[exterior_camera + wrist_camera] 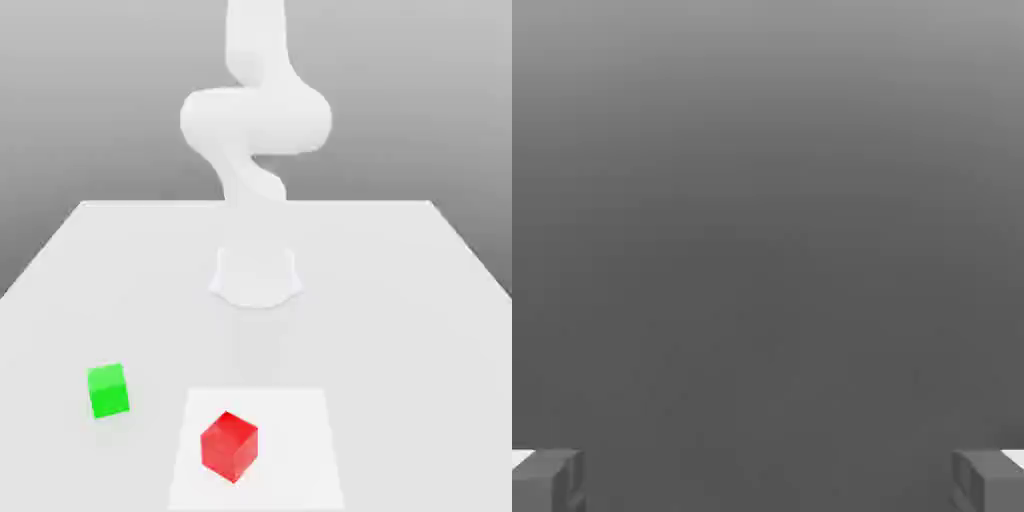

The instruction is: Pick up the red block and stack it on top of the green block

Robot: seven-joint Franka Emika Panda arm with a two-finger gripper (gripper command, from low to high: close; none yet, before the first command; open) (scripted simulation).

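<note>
A pale grey table [420,300] stretches away under a plain grey backdrop, and everything on it sits close to the camera. Nearest of all is the red block [229,446], resting on a slightly brighter square patch [300,440] of the surface, one corner turned toward the viewer so two side faces and the top show. Just behind it and off to the exterior view's left sits the green block [108,390], squarer to the camera, well apart from the red one with bare table between them. Neither cube is touched by anything.

Farther back the arm [255,120] rises from its round base [255,278] at mid-table, folding up out of the top of the picture. In the hand view the gripper [768,480] has its two fingertips [547,478] spread out at the very edges of the picture, wide apart and with nothing between them: released and holding nothing.

Here is what the coming move hangs on: the red block lies on the near side of the base, almost straight out in front of it, only a touch toward the exterior view's left. So the reach probably goes forward and down, and the wrist may need a turn to square the fingers with the cube's angled faces. The pick looks not yet begun.
</note>
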